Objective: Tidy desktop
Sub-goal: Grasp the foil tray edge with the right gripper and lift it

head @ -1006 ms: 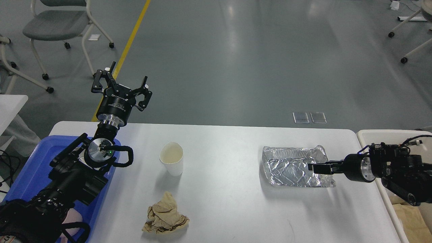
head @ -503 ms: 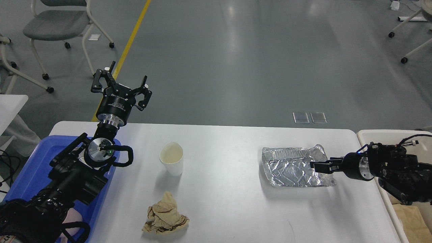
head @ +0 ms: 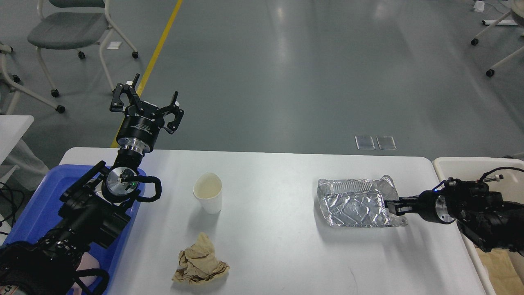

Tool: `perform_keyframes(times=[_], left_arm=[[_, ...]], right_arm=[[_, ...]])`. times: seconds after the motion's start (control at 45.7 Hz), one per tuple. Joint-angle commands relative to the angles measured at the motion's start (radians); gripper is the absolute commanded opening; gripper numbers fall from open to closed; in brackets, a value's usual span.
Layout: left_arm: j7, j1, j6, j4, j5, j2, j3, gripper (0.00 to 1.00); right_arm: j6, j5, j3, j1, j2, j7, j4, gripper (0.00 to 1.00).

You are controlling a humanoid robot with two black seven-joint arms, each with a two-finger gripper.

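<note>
Foil [head: 354, 203] sits at our right gripper [head: 391, 206], grip unclear, left gripper [head: 146, 104] spread wide, while cup [head: 208, 191] and wad [head: 200, 261] wait on the desktop [head: 278, 250].

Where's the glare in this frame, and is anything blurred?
Head view: overhead lights reflect as pale streaks on the grey floor; the crumpled foil tray throws bright specular patches; the desktop is evenly lit, with soft shadows beside the paper cup. No motion blur; both arms look sharp.
</note>
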Motion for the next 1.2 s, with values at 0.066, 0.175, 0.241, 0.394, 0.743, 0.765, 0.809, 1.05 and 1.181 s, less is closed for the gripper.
perform_keyframes(times=[0.066,0.175,0.241,0.394,0.743,0.765,0.809,1.05,1.181], left_arm=[[0.001,0.000,0.000,0.000,-0.001,0.000,0.000,0.97],[0.001,0.000,0.000,0.000,-0.001,0.000,0.000,0.97],[0.000,0.000,0.000,-0.001,-0.001,0.000,0.001,0.97],[0.000,0.000,-0.002,0.000,0.001,0.000,0.001,0.97],[-0.031,0.008,0.015,0.000,0.010,0.003,0.007,0.97],[-0.034,0.009,0.015,0.000,0.010,0.005,0.007,0.97],[-0.037,0.014,0.015,-0.001,0.011,0.006,0.009,0.97],[-0.039,0.023,0.023,-0.001,0.011,0.011,0.009,0.97],[-0.039,0.021,0.023,-0.003,0.011,0.012,0.007,0.97]], right_arm=[[0.009,0.057,-0.032,0.000,0.017,0.000,-0.026,0.02],[0.020,0.061,-0.033,-0.001,0.017,0.000,-0.029,0.00],[0.023,0.073,-0.033,-0.003,0.017,-0.001,-0.028,0.00],[0.047,0.119,-0.033,0.002,0.016,0.003,-0.023,0.00],[0.132,0.124,-0.032,0.065,0.004,0.066,0.000,0.00],[0.138,0.124,-0.032,0.072,-0.001,0.072,0.006,0.00],[0.158,0.126,-0.032,0.092,-0.013,0.084,0.023,0.00],[0.247,0.191,-0.030,0.192,-0.111,0.089,0.213,0.00],[0.277,0.262,-0.016,0.229,-0.199,0.089,0.366,0.00]])
